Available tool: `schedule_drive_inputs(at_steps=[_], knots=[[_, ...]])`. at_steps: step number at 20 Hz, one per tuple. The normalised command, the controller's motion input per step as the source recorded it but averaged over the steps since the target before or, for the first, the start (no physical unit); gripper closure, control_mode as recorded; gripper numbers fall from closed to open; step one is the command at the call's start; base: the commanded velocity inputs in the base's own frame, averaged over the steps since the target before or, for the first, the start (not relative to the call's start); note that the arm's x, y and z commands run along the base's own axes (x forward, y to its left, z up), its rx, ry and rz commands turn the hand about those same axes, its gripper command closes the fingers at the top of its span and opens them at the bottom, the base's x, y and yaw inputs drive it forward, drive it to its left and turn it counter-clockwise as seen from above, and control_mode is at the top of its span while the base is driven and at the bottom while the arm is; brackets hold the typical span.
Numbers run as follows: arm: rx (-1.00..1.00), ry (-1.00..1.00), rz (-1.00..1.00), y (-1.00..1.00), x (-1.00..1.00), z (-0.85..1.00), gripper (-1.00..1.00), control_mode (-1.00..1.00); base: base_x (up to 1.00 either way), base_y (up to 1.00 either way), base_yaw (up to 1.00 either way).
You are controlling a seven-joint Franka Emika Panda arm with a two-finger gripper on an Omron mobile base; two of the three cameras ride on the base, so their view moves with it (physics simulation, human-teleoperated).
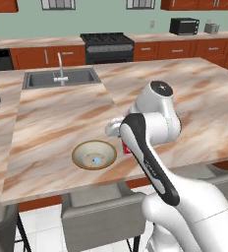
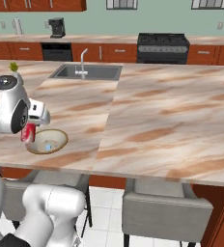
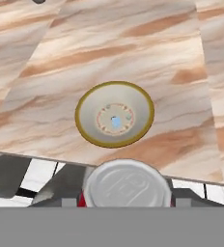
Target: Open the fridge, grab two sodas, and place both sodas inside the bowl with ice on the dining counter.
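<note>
Hand (image 2: 31, 129): closed around one red soda can (image 2: 28, 132), held upright above the table's near edge, silver top (image 3: 126, 184) toward the camera | bowl (image 1: 94, 154): tan, shallow, on the marbled table (image 1: 57, 118), just beside the can, a pale blue bit at its centre | sink (image 1: 61, 78): far side of table, with faucet.
</note>
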Motion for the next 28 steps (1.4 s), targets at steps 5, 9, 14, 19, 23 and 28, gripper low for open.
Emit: schedule_drive_inputs(at_steps=[5, 9, 14, 19, 23, 28], knots=[[-0.14, 0.05, 0.39, 0.34, 0.34, -0.18, 1.00, -1.00, 0.00, 0.00, 0.00], [-0.22, 0.01, 0.27, 0.47, 0.04, -0.18, 1.00, -1.00, 0.00, 0.00, 0.00], [-0.20, 0.05, 0.25, 0.14, 0.00, -0.44, 1.00, -1.00, 0.00, 0.00, 0.00], [-0.15, 0.09, 0.26, 0.00, 0.20, -0.41, 1.00, -1.00, 0.00, 0.00, 0.00], [-0.14, 0.12, 0.19, 0.01, 0.37, -0.35, 1.00, -1.00, 0.00, 0.00, 0.00], [-0.16, 0.14, 0.16, 0.09, 0.37, -0.36, 1.00, -1.00, 0.00, 0.00, 0.00]])
